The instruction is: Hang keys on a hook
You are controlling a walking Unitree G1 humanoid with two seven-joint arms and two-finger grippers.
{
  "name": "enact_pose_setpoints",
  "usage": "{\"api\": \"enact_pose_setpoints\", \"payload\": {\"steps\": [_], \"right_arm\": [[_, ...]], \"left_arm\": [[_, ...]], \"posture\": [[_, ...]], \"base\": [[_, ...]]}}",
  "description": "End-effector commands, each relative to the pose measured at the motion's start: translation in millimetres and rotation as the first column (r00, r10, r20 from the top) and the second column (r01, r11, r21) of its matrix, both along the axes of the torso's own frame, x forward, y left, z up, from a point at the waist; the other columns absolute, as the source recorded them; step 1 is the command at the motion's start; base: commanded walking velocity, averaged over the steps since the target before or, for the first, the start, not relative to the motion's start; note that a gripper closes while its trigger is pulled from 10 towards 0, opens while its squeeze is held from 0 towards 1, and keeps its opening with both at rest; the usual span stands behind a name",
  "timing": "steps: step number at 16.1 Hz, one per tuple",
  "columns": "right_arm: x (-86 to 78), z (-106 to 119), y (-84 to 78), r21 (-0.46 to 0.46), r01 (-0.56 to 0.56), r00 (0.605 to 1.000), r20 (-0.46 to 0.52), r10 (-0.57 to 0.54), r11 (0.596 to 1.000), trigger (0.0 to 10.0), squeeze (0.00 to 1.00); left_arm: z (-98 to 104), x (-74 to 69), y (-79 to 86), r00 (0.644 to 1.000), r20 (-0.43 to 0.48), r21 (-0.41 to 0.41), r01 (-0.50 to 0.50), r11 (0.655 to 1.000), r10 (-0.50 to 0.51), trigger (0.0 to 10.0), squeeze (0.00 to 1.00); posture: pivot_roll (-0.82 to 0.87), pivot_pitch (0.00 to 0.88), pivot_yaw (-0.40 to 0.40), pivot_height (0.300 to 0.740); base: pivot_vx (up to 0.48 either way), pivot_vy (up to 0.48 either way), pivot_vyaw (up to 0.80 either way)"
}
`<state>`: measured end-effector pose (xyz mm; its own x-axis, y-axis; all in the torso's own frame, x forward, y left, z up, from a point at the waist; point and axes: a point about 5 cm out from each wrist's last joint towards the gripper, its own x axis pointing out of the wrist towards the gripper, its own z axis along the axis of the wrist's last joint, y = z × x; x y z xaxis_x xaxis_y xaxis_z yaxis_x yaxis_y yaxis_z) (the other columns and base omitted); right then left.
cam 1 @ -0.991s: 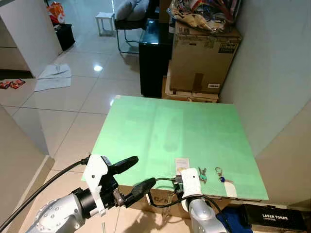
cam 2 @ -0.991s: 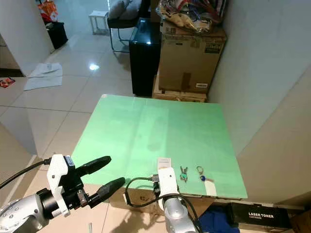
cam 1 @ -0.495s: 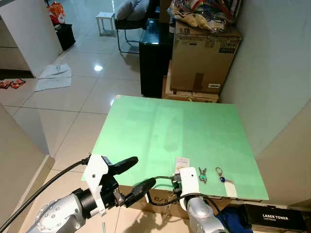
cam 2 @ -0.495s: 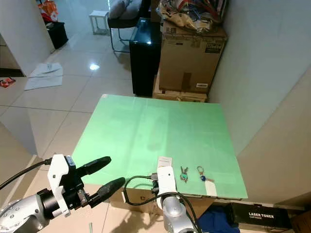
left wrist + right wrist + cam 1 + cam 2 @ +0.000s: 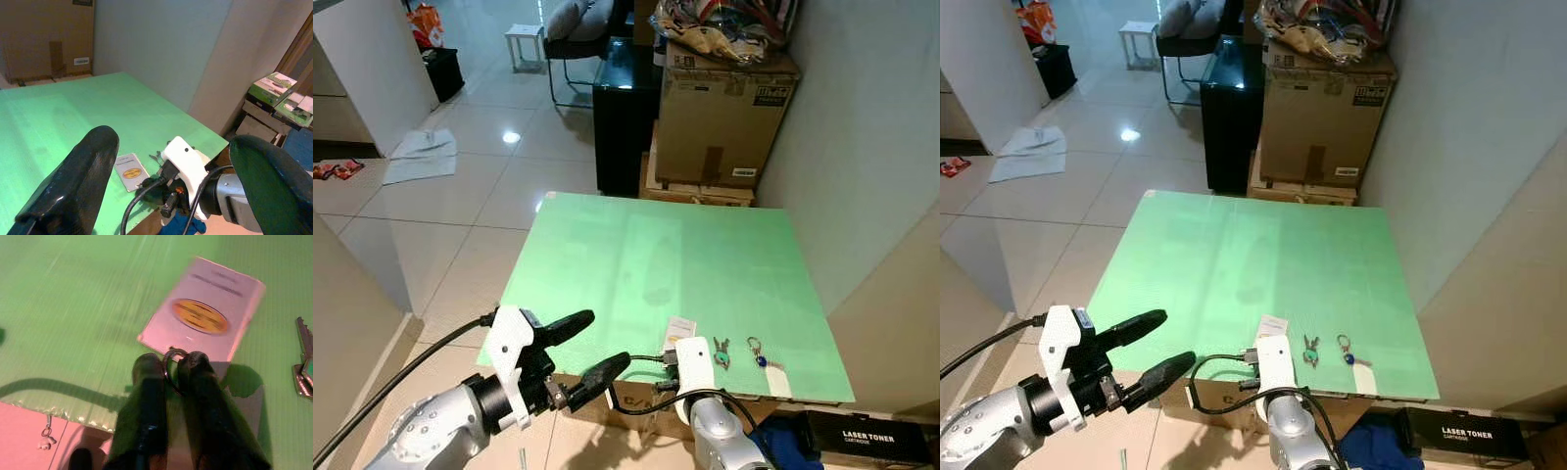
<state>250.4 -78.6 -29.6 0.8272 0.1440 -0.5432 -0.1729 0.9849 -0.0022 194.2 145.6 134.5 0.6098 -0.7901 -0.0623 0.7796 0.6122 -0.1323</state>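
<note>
Your right gripper (image 5: 171, 374) is at the near edge of the green table (image 5: 636, 264), and its two black fingers (image 5: 146, 396) are pinching a small metal key ring (image 5: 172, 366) between them. Just past the fingertips lies a small white card (image 5: 208, 318) with an orange oval on it. A bunch of keys (image 5: 721, 352) lies flat on the table just to the right of the card, and a second ring with a blue tag (image 5: 759, 354) lies a bit further right, near the table's near right corner. Your left gripper (image 5: 578, 348) hangs in the air off the near left side of the table, with its fingers spread wide apart and holding nothing. Past the far edge of the table stands a big cardboard box (image 5: 724, 108).
</note>
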Motion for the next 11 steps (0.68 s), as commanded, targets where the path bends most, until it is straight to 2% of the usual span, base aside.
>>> {"api": "enact_pose_setpoints", "payload": {"steps": [1,4,7,9,11], "right_arm": [[-11.5,-8,7.6,0.007,-0.002,0.999,-0.05,0.002,1.0,0.0,0.0],[-3.6,-1,5.2,0.012,0.008,1.0,-0.023,-0.008,1.0,0.0,0.0],[13.5,20,3.4,0.033,0.004,0.996,0.085,-0.007,0.999,0.0,0.0],[21.4,31,0.3,0.039,-0.003,0.99,0.14,-0.002,0.999,0.0,0.0],[33.9,50,-2.2,0.033,-0.028,0.974,0.228,0.02,0.999,0.0,0.0]], "left_arm": [[-4,0.1,-2.2,1.0,-0.018,0.004,0.007,1.0,-0.007,10.0,0.0],[-4,6.9,-4.9,1.0,-0.015,-0.012,-0.007,1.0,0.007,10.0,0.0],[-4,24.7,-8.9,0.997,-0.015,-0.074,-0.081,0.994,0.08,10.0,0.0],[-5,32.3,-12.3,0.995,-0.013,-0.099,-0.1,0.99,0.099,10.0,0.0],[-6,41.7,-17.6,0.994,-0.002,-0.121,-0.11,0.987,0.111,10.0,0.0]], "posture": [[0.04,0.116,0.022,0.732],[0.03,0.091,0.017,0.732],[0.02,0.038,-0.005,0.732],[0.01,0.001,-0.02,0.732],[0.01,0.0,-0.03,0.732]], "base": [[0.0,0.0,0.0],[0.0,0.0,0.0],[0.0,0.0,0.0],[0.0,0.0,0.0],[0.0,0.0,0.0]]}}
